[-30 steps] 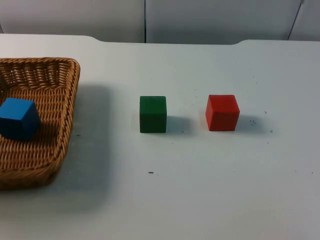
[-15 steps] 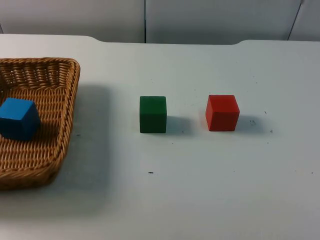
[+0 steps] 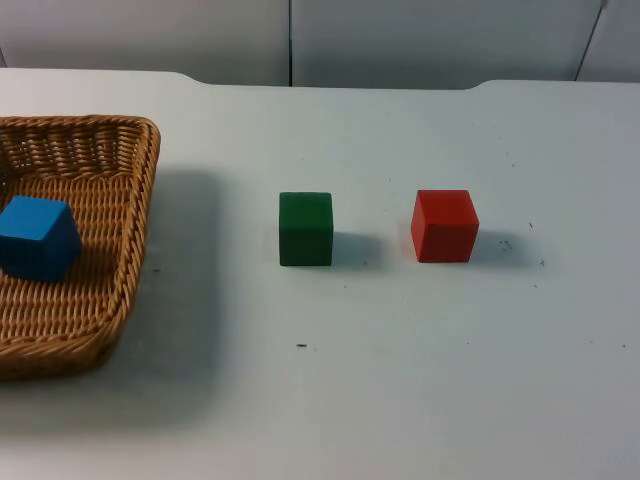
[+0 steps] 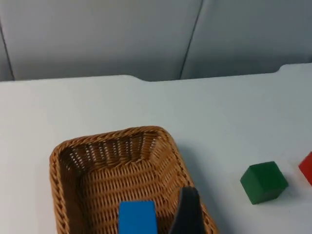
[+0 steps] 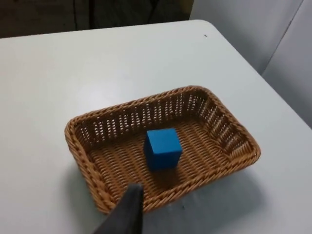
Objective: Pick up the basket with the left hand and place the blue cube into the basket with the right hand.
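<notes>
From the top view I see the wicker basket (image 3: pixel 110 300) at the left side of the white table (image 3: pixel 400 400), casting a broad shadow on the table to its right, with the blue cube (image 3: pixel 38 237) lying inside it on the woven floor. The green cube (image 3: pixel 306 228) stands on the table well apart from the basket, and the red cube (image 3: pixel 445 225) stands near it on the far side, the two apart with bare table between them. The grey partition wall (image 3: pixel 300 40) closes off the far end. From the left wrist view I look down on the basket (image 4: pixel 161 146); one black fingertip (image 4: pixel 186 214) of the left gripper (image 4: pixel 183 222) stands over the basket's right wall, just beside the blue cube (image 4: pixel 137 218), which sits inside the basket next to that fingertip. I cannot tell how far these jaws stand apart, but they are well clear of the wicker. The green cube (image 4: pixel 263 181) lies away to the side of the fingertip, and an edge of the red cube (image 4: pixel 307 168) shows beyond it. From the right wrist view the right gripper (image 5: pixel 124 214) shows one dark fingertip (image 5: pixel 127 207) in front of the basket (image 5: pixel 83 146), and the blue cube (image 5: pixel 163 148) sits in the basket's middle beyond it. I cannot tell these jaws' opening either. I can read no labels or writing on anything.
</notes>
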Available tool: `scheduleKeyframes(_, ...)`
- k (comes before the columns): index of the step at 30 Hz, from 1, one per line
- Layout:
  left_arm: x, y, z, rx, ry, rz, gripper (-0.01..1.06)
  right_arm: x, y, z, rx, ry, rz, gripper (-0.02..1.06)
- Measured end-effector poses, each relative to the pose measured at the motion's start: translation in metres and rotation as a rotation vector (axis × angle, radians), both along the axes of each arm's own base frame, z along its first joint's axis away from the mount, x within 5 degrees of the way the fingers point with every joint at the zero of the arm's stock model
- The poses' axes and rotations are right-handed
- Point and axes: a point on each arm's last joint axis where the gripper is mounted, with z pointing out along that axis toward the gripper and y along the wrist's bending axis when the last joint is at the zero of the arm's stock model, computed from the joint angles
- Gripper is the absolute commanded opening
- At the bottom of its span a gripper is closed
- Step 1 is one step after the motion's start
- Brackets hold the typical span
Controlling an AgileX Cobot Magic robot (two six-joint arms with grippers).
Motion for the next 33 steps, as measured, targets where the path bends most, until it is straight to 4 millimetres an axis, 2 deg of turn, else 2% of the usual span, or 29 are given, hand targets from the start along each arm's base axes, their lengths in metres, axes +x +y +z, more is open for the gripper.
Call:
scheduleKeyframes(4, -0.041, -0.015, -0.002, 0.047, -0.097, -0.035, 0.62, -0.015, -0.014, -0.011, 0.018, 0.052, -0.018, 1.04)
scheduleKeyframes(5, -0.041, -0.015, -0.002, 0.047, -0.097, -0.035, 0.62, -0.015, -0.014, -0.011, 0.018, 0.052, -0.018, 1.04)
scheduleKeyframes(7, -0.060, -0.018, -0.007, 0.061, -0.139, -0.031, 0.62, -0.022, -0.022, -0.013, 0.024, 0.057, -0.023, 1.04)
scheduleKeyframes(10, -0.083, -0.021, -0.022, 0.068, -0.149, -0.004, 0.62, -0.032, -0.034, -0.024, 0.017, 0.062, -0.036, 1.04)
scheduleKeyframes(11, -0.083, -0.021, -0.022, 0.068, -0.149, -0.004, 0.62, -0.032, -0.034, -0.024, 0.017, 0.062, -0.036, 1.04)
scheduleKeyframes(15, -0.109, -0.021, -0.048, 0.081, -0.116, 0.046, 0.62, -0.047, -0.051, -0.033, 0.021, 0.064, -0.054, 1.04)
scheduleKeyframes(22, -0.132, -0.024, -0.052, 0.065, -0.169, 0.068, 0.62, -0.063, -0.068, -0.041, 0.041, 0.098, -0.074, 1.04)
scheduleKeyframes(26, -0.150, -0.024, -0.050, 0.043, -0.195, 0.026, 0.62, -0.081, -0.085, -0.044, 0.074, 0.097, -0.081, 1.04)
scheduleKeyframes(33, -0.157, -0.016, -0.055, 0.065, -0.119, 0.025, 0.62, -0.103, -0.108, -0.036, 0.151, 0.050, -0.084, 1.04)
